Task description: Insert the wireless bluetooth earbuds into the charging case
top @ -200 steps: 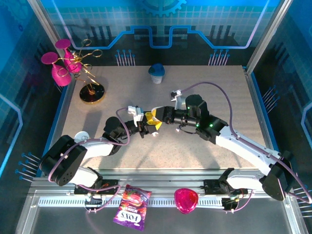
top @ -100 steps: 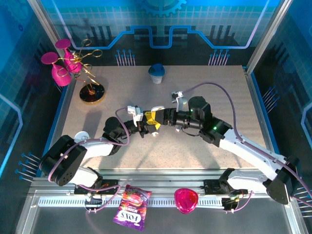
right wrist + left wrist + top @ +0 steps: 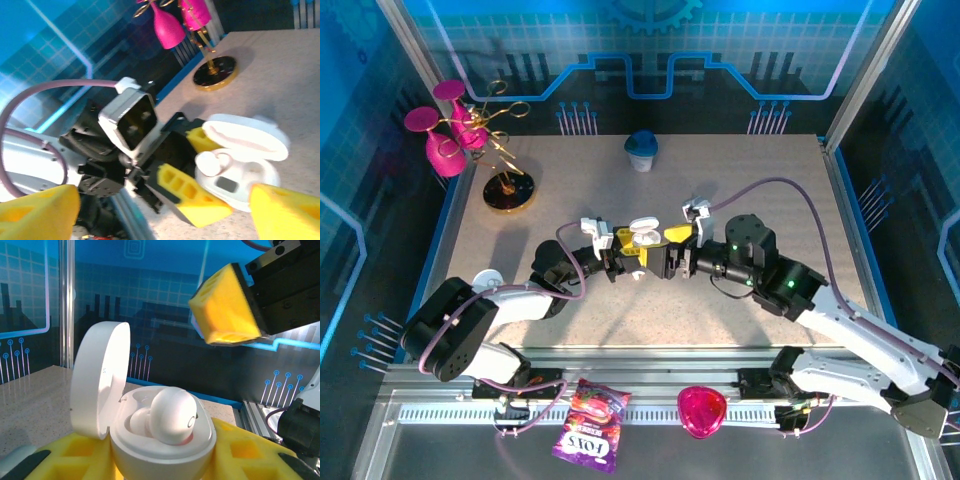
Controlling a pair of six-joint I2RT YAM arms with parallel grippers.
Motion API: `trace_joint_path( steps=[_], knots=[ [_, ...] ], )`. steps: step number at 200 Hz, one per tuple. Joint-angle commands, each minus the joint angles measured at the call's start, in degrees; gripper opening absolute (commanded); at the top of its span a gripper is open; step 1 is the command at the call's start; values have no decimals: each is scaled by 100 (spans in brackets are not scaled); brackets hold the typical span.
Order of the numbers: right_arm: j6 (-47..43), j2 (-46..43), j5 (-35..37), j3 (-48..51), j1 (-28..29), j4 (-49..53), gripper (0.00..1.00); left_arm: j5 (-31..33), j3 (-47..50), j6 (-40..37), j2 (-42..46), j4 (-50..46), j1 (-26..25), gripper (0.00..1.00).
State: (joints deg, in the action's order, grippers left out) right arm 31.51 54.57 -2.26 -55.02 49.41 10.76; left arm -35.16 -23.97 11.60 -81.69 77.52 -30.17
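Seemingly well along: the charging case (image 3: 165, 452) sits clamped between the yellow pads (image 3: 75, 455) of the left tool (image 3: 631, 252), over the middle of the bench (image 3: 740, 170), its lid (image 3: 97, 382) swung up. One earbud (image 3: 172, 416) lies in a pocket of the case, riding high, so it may need a press to seat. The right tool (image 3: 671, 252) stands just beside the case, jaws spread wide and empty. Whether the second pocket is filled I cannot tell.

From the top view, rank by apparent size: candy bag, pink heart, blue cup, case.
1. candy bag
2. pink heart
3. blue cup
4. case, partly hidden, so its place against the cup is unsure
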Motion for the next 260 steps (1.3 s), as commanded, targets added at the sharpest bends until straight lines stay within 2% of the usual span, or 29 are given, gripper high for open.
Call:
trace_joint_path(
  steps=[1,18,69,120,260],
  knots=[
    [-538,-76,867,-188,36,546,98,-8,-22,-149,114,273,-41,25],
    [-731,81,991,-362,25,766,100,-26,-45,-133,110,273,-41,25],
    [-752,637,708,-654,-50,819,100,-88,-64,-89,162,272,-41,25],
    [-599,839,315,-673,-212,734,100,-145,-67,-35,205,271,-38,25],
    [-429,1179,101,-802,-426,699,97,-211,-66,-3,285,273,-45,25]
  ],
)
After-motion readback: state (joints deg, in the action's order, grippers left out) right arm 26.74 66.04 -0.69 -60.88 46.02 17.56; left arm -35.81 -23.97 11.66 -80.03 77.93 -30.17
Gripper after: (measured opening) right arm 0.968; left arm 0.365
